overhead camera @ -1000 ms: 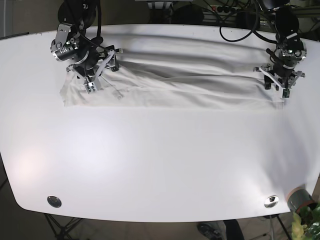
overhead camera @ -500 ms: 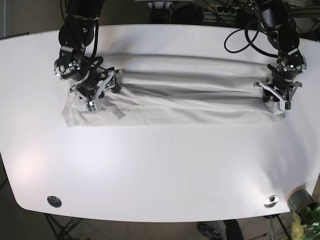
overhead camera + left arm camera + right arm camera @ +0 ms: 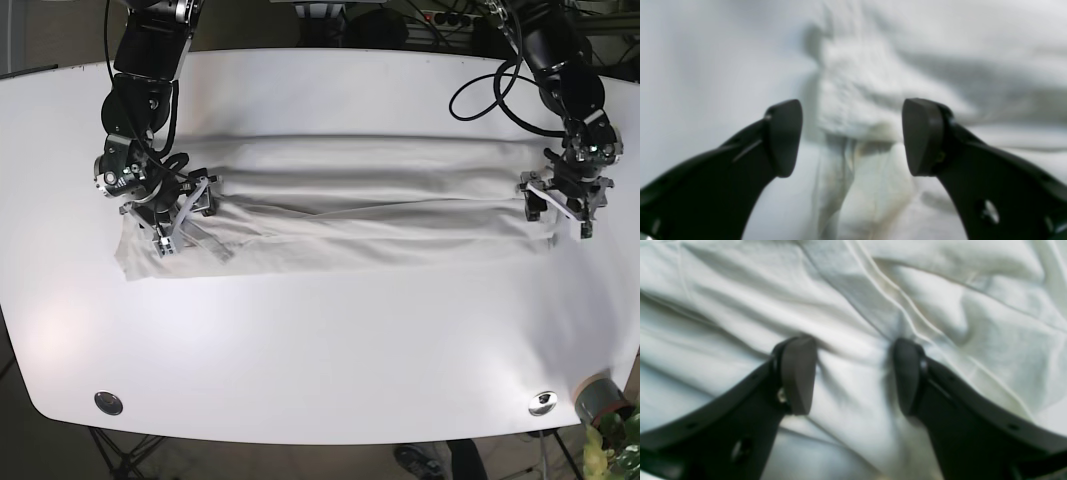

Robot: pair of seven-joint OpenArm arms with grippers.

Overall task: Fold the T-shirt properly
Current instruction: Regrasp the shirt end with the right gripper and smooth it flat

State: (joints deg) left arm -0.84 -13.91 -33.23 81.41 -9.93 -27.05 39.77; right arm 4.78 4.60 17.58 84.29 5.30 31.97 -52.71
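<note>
T-shirt white, rumpled into long band on table, left hand spread, right hand spread.

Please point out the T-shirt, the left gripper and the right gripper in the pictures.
T-shirt [image 3: 380,200]: base view, middle of the folded cloth.
left gripper [image 3: 851,136]: left wrist view, midway between its open jaws.
right gripper [image 3: 853,373]: right wrist view, midway between its jaws.

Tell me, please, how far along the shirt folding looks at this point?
Done: the shirt lies in a long folded band across the table. In hand: the left gripper sits open over the band's end, and the right gripper is open, pressing into cloth at the other end. Left: folding the long band crosswise into a compact shape.
</note>
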